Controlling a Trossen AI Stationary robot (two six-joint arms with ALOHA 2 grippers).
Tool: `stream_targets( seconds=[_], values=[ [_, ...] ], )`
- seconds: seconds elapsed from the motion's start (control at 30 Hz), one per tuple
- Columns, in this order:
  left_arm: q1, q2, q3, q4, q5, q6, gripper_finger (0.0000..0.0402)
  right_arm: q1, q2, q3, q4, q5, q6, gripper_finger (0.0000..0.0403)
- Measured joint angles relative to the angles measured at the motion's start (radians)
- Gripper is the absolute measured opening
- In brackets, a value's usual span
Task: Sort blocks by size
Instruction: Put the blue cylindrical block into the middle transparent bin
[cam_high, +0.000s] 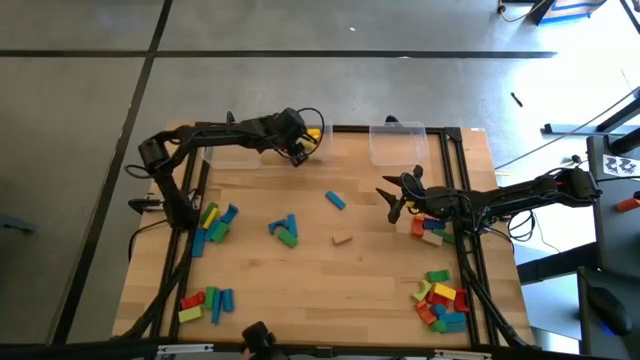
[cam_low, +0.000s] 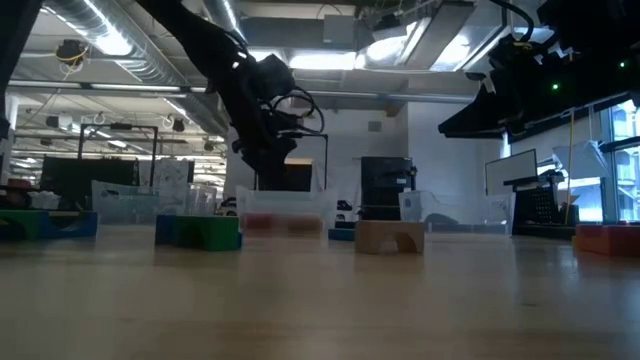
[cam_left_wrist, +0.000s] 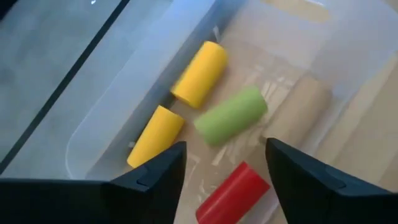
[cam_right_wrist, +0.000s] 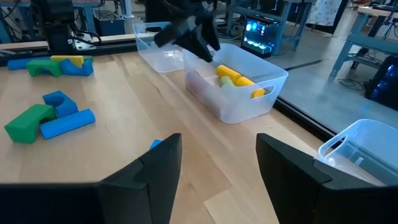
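My left gripper (cam_left_wrist: 224, 168) hangs open over a clear bin (cam_right_wrist: 239, 102) at the table's far edge. Inside the bin lie two yellow cylinders (cam_left_wrist: 200, 73), a green one (cam_left_wrist: 231, 116), a tan one (cam_left_wrist: 305, 106) and a red one (cam_left_wrist: 233, 193). The red one rests on the bin's floor below the gap between the fingers, touching neither. Seen from above, this gripper (cam_high: 300, 152) is at the far middle. My right gripper (cam_high: 395, 203) stands open above the table's right half with nothing between its fingers (cam_right_wrist: 158, 168). Loose blocks (cam_high: 286, 230) lie around the table.
Two more clear bins stand at the far edge, one to the left (cam_high: 238, 155) and one to the right (cam_high: 397, 143). Block clusters lie at the left (cam_high: 212, 225), near left (cam_high: 205, 302), right (cam_high: 430, 228) and near right (cam_high: 442, 300). A blue block (cam_high: 334, 200) and a tan one (cam_high: 342, 239) lie mid-table.
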Motion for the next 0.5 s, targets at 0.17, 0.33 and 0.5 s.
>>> stream_targets(
  seconds=[0.17,0.33,0.5],
  values=[
    [-0.054,-0.078,0.0,-0.014,0.0,0.014,0.0217,0.0,0.0,0.0,0.0,0.0,0.0,0.0209],
    [-0.121,-0.161,-0.015,0.013,0.0,0.024,0.021,0.0,0.0,0.0,-0.007,-0.048,-0.001,0.0209],
    [-0.18,-0.257,-0.131,0.093,0.001,0.052,0.021,0.0,0.0,0.002,-0.001,-0.06,-0.024,0.0209]
  ],
)
